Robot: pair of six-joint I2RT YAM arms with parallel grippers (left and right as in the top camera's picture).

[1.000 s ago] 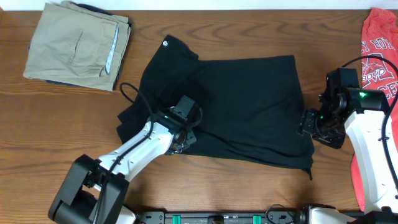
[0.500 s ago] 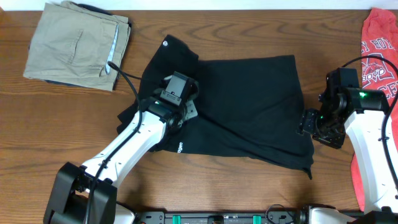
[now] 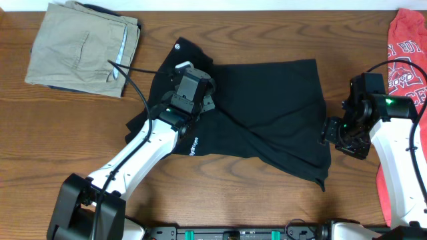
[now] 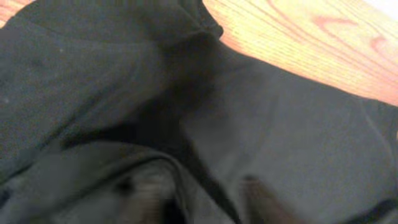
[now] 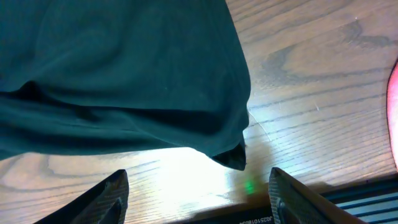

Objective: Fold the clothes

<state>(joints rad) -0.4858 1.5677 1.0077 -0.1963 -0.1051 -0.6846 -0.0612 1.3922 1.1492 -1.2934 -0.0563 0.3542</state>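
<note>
- Black shirt [image 3: 267,113]: lies at centre frame on the wooden table [image 3: 67,153]. The right part is spread fairly flat; the left part is bunched and turned over on itself. A round white logo [image 3: 178,47] is seen at its upper left corner, and white lettering [image 3: 192,145] on the lower left flap.
- Progress, judged: first fold started, far from finished. Edges are not squared and creases remain.
- Khaki trousers [image 3: 83,47]: already folded, upper left.
- Red printed garment [image 3: 403,67]: draped at the right edge, apparently not yet folded.
- Left gripper [image 3: 189,79]: set over the bunched fabric. The wrist view is blurred, so it cannot be told whether cloth is pinched.
- Right gripper [image 5: 199,199]: fingers spread wide, nothing held, just beside the shirt's lower right corner.
- Surface: brown wood grain, dry. Little of the room is shown.
</note>
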